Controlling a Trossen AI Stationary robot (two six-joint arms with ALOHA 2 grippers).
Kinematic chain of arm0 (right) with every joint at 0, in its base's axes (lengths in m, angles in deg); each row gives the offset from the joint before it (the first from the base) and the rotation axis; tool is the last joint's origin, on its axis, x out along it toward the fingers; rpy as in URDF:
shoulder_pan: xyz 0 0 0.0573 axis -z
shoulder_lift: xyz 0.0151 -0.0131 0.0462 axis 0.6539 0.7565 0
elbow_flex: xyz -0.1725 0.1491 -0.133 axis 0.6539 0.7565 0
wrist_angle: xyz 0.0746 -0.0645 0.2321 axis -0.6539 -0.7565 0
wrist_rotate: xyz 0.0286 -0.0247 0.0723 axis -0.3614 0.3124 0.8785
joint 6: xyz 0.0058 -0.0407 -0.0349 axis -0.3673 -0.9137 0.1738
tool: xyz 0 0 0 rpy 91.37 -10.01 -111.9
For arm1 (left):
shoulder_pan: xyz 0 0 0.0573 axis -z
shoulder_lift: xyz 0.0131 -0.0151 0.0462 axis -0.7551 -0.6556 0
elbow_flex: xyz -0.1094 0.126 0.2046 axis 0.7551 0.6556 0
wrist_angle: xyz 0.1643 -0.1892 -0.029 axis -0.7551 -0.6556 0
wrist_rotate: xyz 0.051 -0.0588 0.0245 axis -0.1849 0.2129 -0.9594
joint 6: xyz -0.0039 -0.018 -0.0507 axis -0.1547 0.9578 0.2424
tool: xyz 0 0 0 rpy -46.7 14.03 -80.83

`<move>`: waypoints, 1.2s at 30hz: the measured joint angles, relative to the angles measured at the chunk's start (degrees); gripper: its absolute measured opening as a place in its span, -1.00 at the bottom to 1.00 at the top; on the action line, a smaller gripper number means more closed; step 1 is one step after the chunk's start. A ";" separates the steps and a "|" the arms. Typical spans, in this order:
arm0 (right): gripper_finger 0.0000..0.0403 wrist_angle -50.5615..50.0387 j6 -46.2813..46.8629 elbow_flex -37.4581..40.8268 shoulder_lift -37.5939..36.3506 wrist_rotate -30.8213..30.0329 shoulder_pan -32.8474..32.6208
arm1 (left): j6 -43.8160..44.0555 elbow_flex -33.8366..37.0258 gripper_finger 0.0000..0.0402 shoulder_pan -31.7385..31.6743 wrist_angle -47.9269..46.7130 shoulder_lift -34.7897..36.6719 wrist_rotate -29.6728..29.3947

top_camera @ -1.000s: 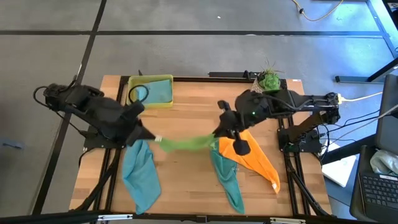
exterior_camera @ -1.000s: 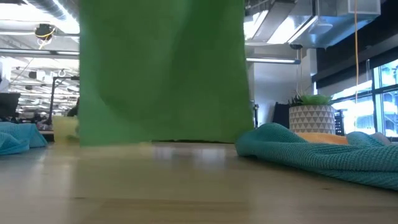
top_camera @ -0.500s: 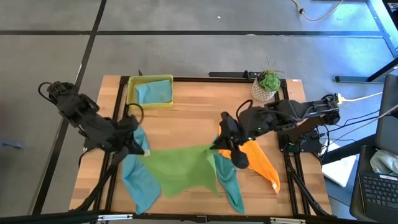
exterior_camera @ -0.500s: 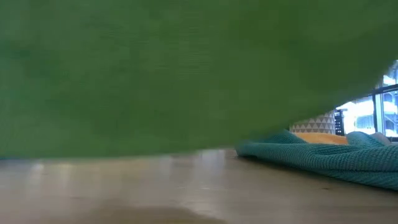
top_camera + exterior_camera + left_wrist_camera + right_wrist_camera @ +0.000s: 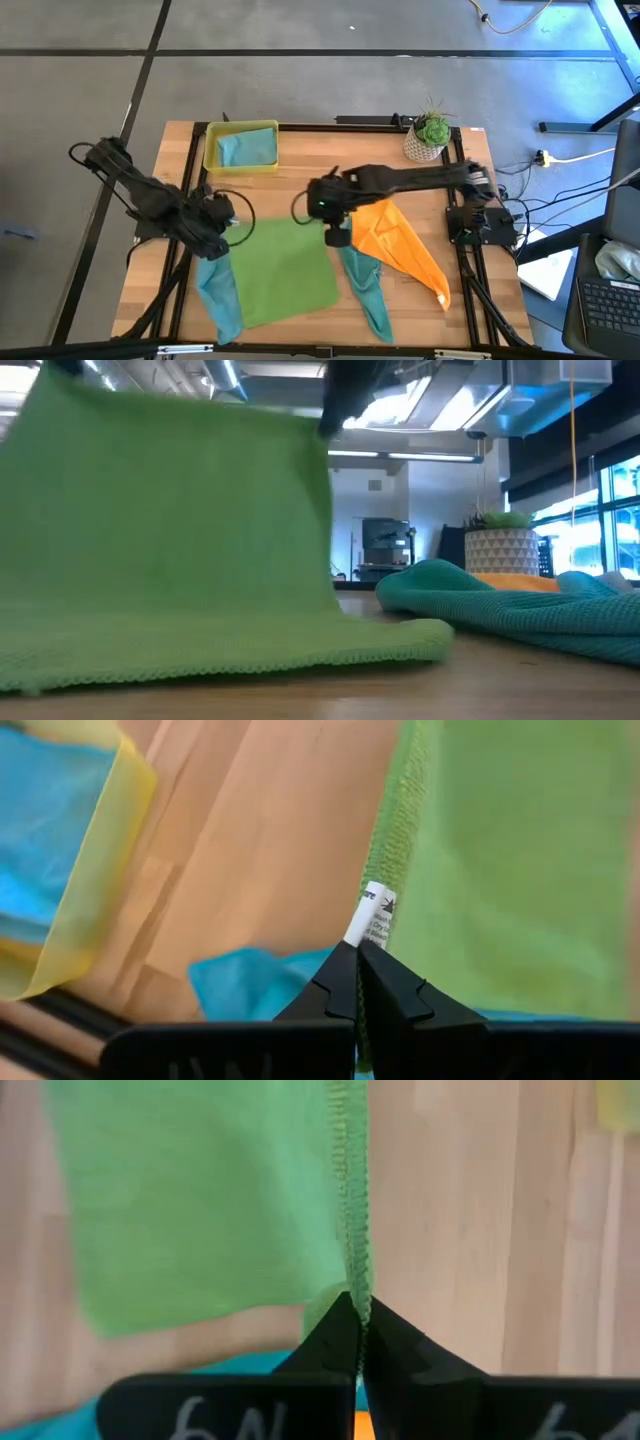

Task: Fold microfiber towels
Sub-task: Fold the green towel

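Observation:
The lime green towel lies spread at the table's middle; its near part rests on the wood, and its far edge is held up by both grippers. My left gripper is shut on its far left corner and my right gripper on its far right corner. A light blue towel lies partly under its left side. A teal towel and an orange towel lie crumpled to the right. Another light blue towel lies in the tray. My left gripper pinches the green towel's far left corner, right by its white label, between its two fingers. The corner is raised and the cloth slopes down from it to the table. My right gripper pinches the towel's stitched edge at its far right corner between its two fingers. The cloth hangs below the corner and its lower end lies on the table.
A yellow-green tray stands at the back left. A potted plant stands at the back right. Bare wood shows between the tray and the plant and along the near right edge.
The green towel hung upright between both grippers, has swung toward the table's near edge, and now lies spread out with its near part on the wood. Both grippers have gone down a long way, and my right gripper has moved left. Both have stayed shut on the corners.

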 joint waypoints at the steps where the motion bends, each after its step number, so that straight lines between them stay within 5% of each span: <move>1: -0.95 0.22 -0.20 0.00 1.08 0.02 0.73 | -0.02 2.06 -1.00 0.00 0.57 -0.02 -0.01; 13: -0.95 0.47 -3.11 -0.02 3.68 -4.38 7.33 | 4.07 14.29 -1.00 -1.15 2.13 0.00 -9.81; 24: -0.95 -0.06 -3.12 -0.02 3.66 -7.07 12.32 | -5.61 14.58 -1.00 -15.85 2.86 0.04 -17.35; 31: -0.95 -0.94 -3.38 -0.02 3.58 -9.70 14.29 | -13.56 14.58 -1.00 -23.46 7.42 0.04 -17.23; 36: -0.95 -2.54 -3.02 -0.02 3.15 -7.25 14.55 | -15.48 14.58 -1.00 -25.22 8.91 0.04 -11.54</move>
